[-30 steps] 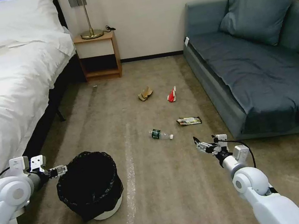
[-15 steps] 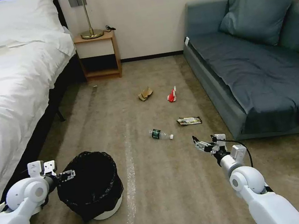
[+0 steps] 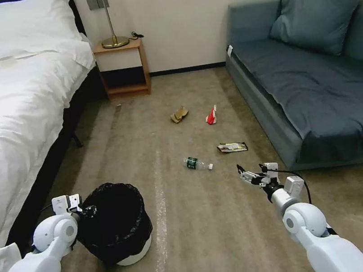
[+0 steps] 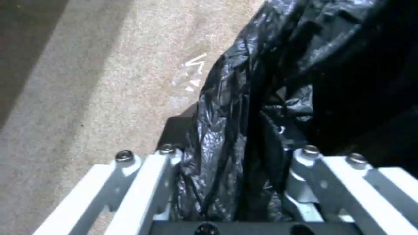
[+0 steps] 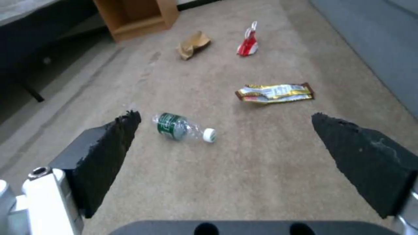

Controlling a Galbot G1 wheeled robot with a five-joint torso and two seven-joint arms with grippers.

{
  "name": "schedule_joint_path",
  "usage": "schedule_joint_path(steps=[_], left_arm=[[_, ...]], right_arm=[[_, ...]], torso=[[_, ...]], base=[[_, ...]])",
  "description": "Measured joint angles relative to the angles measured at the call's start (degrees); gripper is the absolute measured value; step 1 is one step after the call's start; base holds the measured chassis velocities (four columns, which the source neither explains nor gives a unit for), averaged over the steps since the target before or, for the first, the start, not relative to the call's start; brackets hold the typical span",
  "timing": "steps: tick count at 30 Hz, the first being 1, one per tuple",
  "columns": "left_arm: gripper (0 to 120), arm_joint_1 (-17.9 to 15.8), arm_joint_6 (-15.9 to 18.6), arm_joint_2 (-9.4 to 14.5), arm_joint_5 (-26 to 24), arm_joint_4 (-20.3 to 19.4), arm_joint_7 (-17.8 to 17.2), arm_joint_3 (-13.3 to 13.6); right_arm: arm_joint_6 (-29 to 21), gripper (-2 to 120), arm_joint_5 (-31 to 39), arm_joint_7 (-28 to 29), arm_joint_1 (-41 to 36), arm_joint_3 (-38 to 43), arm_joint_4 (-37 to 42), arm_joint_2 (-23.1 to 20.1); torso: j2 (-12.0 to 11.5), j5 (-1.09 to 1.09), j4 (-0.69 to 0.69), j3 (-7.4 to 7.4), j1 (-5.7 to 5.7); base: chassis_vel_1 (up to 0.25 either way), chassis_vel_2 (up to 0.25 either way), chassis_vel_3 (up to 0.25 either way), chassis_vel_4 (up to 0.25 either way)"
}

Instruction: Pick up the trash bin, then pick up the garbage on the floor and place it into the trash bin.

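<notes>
Now, view by view, everything placed against the trash bin.

Head view, bin: the trash bin [image 3: 115,225] stands upright on the carpet [image 3: 203,223], beside the bed [image 3: 13,134].
Head view, left arm: the left gripper [image 3: 88,210] is at the bin's bed-side rim, apparently so it can take the wall and liner together.
Head view, right arm: the right gripper [image 3: 246,175] hovers low, well apart from the bin on its sofa side, likely waiting for litter.
Head view, garbage: bottle [image 3: 198,164] nearest the bin; wrapper [image 3: 232,147], red packet [image 3: 211,115] and paper wad [image 3: 179,115] farther off.

Left wrist view: fingers [image 4: 169,156] closing, straddling the black liner [image 4: 244,130]; whether they pinch it I cannot tell.

Right wrist view: pads [image 5: 109,143] stand released and wide, holding nothing, framing the bottle.
</notes>
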Motion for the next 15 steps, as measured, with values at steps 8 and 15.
schedule_joint_path(steps=[8, 15], left_arm=[[27, -1.84, -0.31, -1.05, 5.41, 1.83, 1.92, 0.62], [25, -1.59, -1.32, 0.61, 7.27, 0.11, 3.73, 1.11]], right_arm=[[0.16, 100, -0.49, -0.09, -2.71, 1.37, 1.76, -0.83], [0.16, 100, -0.27, -0.01, -3.76, 2.54, 3.46, -1.76]], torso=[[0.02, -0.08, -0.02, 0.03, 0.0], [-0.01, -0.21, -0.06, 0.07, 0.0]], base=[[0.0, 0.0, 0.0, 0.0], [0.0, 0.0, 0.0, 0.0]])
